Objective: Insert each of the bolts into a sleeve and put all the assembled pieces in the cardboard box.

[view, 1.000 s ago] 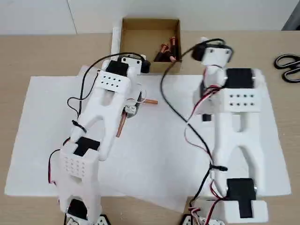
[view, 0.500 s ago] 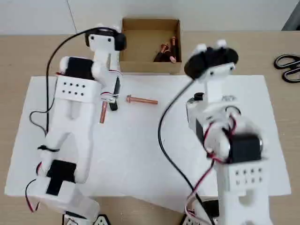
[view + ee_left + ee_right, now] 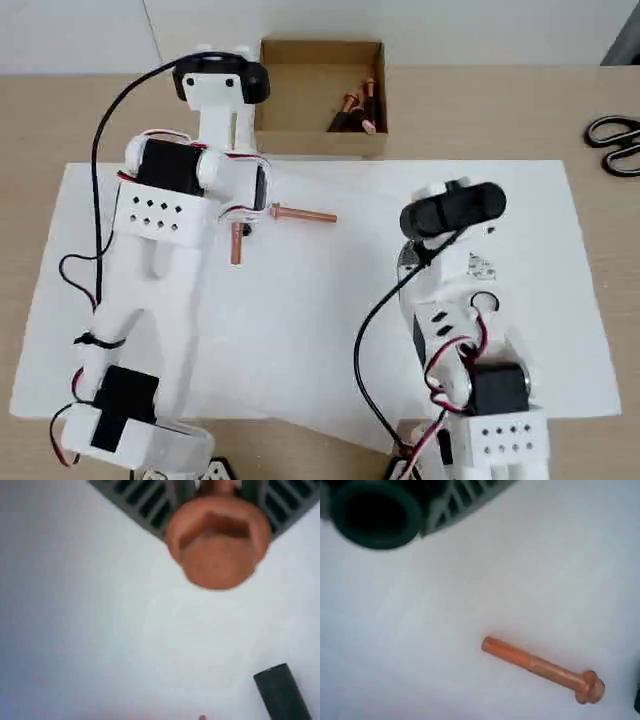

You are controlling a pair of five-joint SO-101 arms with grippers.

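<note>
Your left gripper (image 3: pixel 238 230) is clamping one copper bolt (image 3: pixel 237 248) above the white sheet (image 3: pixel 320 330). Your right gripper (image 3: pixel 408 262) is holding a black sleeve (image 3: pixel 375 512). A second bolt (image 3: pixel 303 214) is lying loose on the sheet, short of the cardboard box (image 3: pixel 320 145). These are likely handling as light, rigid, smooth pieces, prone to rolling, so you should be gripping mid-shank, squarely.

Sleeve (image 3: pixel 380 539) partly beyond picture edge.

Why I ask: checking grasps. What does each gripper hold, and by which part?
Left gripper: a bolt, gripped near its head. Right gripper: a black sleeve, by its side wall.
</note>
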